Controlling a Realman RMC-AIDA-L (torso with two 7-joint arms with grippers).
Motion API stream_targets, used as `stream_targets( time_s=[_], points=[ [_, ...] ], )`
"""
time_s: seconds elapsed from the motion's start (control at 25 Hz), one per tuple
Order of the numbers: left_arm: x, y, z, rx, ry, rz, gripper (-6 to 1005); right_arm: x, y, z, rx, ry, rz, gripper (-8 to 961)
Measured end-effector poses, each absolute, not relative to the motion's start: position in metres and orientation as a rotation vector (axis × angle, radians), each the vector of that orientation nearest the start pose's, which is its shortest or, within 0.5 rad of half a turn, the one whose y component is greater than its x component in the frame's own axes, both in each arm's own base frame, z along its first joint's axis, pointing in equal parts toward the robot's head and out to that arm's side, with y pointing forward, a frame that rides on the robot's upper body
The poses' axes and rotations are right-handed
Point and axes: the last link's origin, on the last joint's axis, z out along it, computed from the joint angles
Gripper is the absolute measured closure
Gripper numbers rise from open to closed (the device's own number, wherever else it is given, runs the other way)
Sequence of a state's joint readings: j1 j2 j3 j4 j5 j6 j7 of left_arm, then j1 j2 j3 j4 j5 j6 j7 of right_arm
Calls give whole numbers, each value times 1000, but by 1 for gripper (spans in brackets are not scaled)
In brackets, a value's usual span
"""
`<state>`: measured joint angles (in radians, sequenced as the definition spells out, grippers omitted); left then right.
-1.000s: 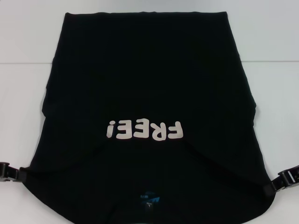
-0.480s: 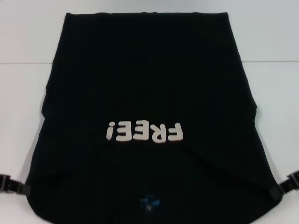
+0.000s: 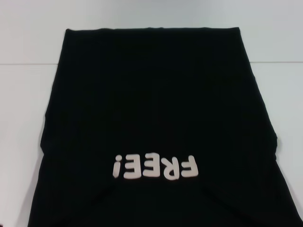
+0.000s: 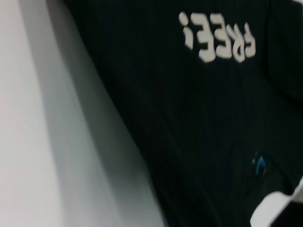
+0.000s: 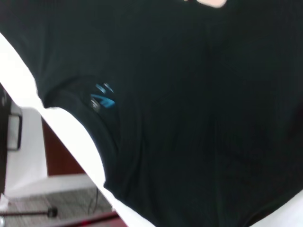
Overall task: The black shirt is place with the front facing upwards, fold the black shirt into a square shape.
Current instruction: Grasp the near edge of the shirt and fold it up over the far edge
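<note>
The large plain black short-sleeved cloth T-shirt (image 3: 156, 118) was recorded lying front-up on the white worktop (image 3: 28, 94), its long axis running away from the robot, hem at the far end, collar end at the near edge and running out of the head view. White block letters "FREE!" (image 3: 155, 166) were read on the front, upside down from the robot's side, so the neck lay toward the robot. A small blue neck label (image 5: 102, 97) was noted in both wrist views; its print could not be read. In the right wrist view the collar end appeared to stop short of the worktop's near edge, with floor visible below. Both the left hand and the right hand were closed, most likely on cloth. The near shoulder corners were judged to be the parts closest to both arms, one on each side, equally reachable. The fold was judged not yet made, and the next move was expected to turn on carrying the near end along the long axis toward the hem.
</note>
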<state>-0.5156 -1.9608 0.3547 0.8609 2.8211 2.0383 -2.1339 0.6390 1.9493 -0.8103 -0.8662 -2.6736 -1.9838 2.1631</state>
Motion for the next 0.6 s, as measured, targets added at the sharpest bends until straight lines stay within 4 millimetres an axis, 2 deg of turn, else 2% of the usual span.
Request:
stream_targets(
  time_s=[0.16, 0.32, 0.44, 0.48, 0.52, 0.6],
  points=[
    [-339, 240, 84, -2506, -2024, 99, 988, 293, 292, 60, -2833, 1584, -526, 908],
    [-336, 239, 79, -2535, -2022, 115, 988, 292, 292, 58, -2832, 1607, -479, 908],
    [-331, 247, 78, -2542, -2001, 17, 988, 289, 296, 58, -2814, 1640, -372, 908],
    [-329, 251, 81, -2538, -1986, -42, 988, 288, 299, 61, -2782, 1671, -274, 909],
    [-326, 257, 84, -2532, -1963, -114, 988, 288, 299, 61, -2782, 1671, -274, 909],
    [-322, 267, 91, -2509, -1927, -236, 988, 288, 304, 69, -2721, 1707, -146, 909]
  ],
)
